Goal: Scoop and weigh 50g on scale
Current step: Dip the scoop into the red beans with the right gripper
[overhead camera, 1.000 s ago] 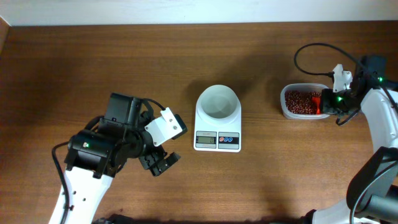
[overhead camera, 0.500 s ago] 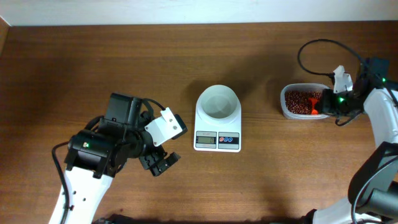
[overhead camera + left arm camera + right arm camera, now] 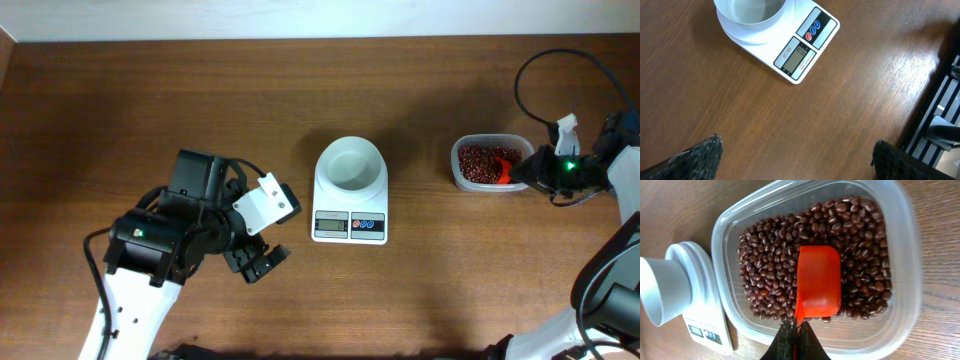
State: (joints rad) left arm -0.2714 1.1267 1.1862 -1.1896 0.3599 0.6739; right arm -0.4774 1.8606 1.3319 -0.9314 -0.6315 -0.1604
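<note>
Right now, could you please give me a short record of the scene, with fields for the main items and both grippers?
scale: mid-table, display toward the robot
bowl: on the scale, empty
beans: in the clear tub, right of the scale
scoop: orange-red, over the beans inside the tub
right gripper: shut on the scoop's handle
left gripper: open, holding nothing, left of the scale

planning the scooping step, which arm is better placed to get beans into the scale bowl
Right. The right gripper is shut on the scoop, which lies on the beans in the tub. The left gripper is open and empty, left of the scale.
</note>
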